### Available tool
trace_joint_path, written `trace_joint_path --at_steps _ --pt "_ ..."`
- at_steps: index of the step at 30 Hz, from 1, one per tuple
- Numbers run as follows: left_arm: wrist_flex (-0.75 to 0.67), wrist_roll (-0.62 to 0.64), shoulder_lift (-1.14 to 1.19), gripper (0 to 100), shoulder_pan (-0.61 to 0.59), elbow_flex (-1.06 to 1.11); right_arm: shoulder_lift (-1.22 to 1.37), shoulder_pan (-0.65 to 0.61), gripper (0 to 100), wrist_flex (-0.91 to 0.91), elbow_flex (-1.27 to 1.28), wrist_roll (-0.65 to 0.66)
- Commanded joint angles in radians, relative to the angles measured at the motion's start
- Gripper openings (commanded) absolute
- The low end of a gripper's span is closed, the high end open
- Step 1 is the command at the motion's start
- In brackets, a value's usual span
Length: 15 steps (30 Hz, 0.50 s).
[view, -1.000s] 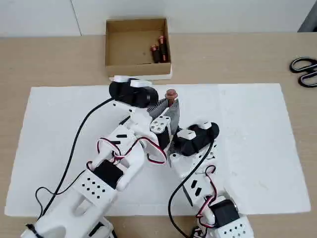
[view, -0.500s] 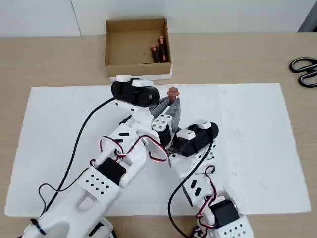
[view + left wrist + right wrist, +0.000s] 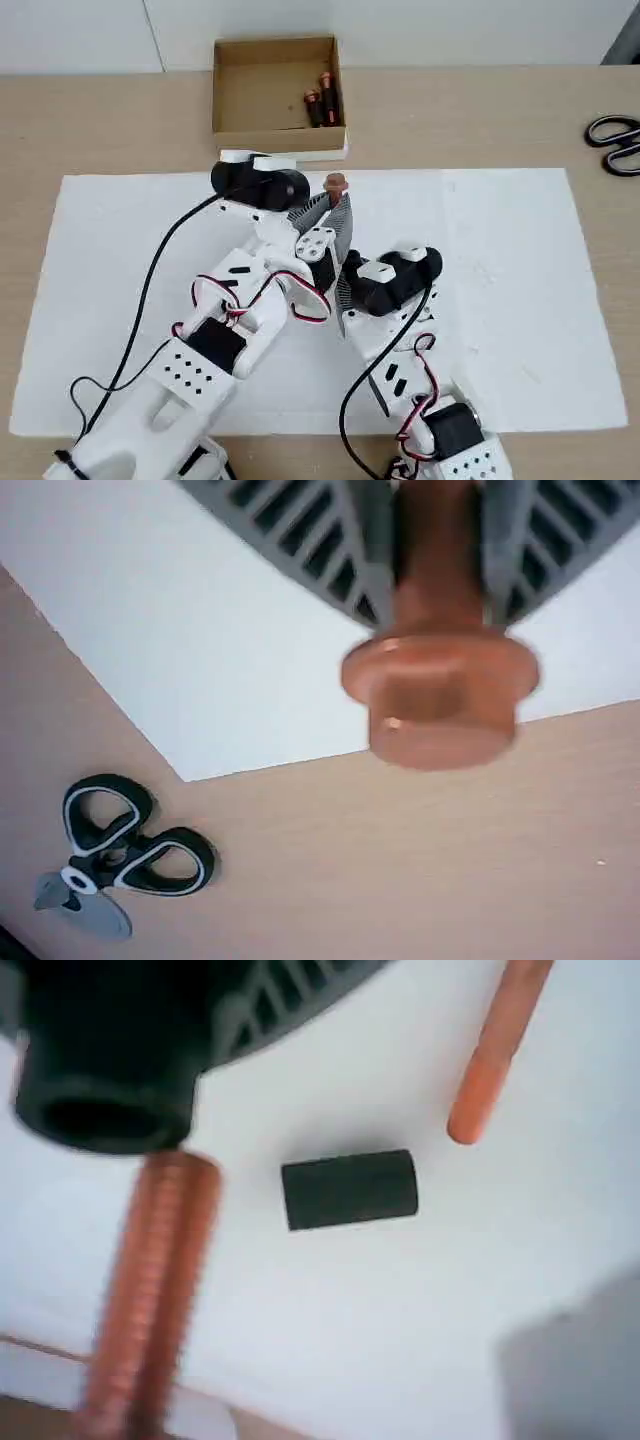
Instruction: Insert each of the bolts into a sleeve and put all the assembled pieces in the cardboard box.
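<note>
Shifted slightly left, the left gripper (image 3: 333,200) clamps a copper bolt (image 3: 335,183) while the right gripper (image 3: 342,292) pinches a black sleeve (image 3: 100,1090).

Light wood-look bench (image 3: 120,120) with a big white sheet (image 3: 500,260) laid flat across most of it. A plain white wall (image 3: 400,25) runs along the far edge. Black-handled scissors (image 3: 615,143) sit on the bare wood, just past the sheet's far right corner. Lighting's pretty even, only soft shadows.
</note>
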Motion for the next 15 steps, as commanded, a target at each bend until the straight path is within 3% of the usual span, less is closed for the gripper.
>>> trace_joint_path --at_steps 1,15 --pt "0.015 0.021 -0.035 1 0.002 -0.038 -0.021 0.002 0.4 -0.001 -0.02 -0.014" --pt "0.018 0.037 -0.043 1 -0.006 -0.067 -0.021 0.002 0.4 -0.001 -0.02 -0.014"
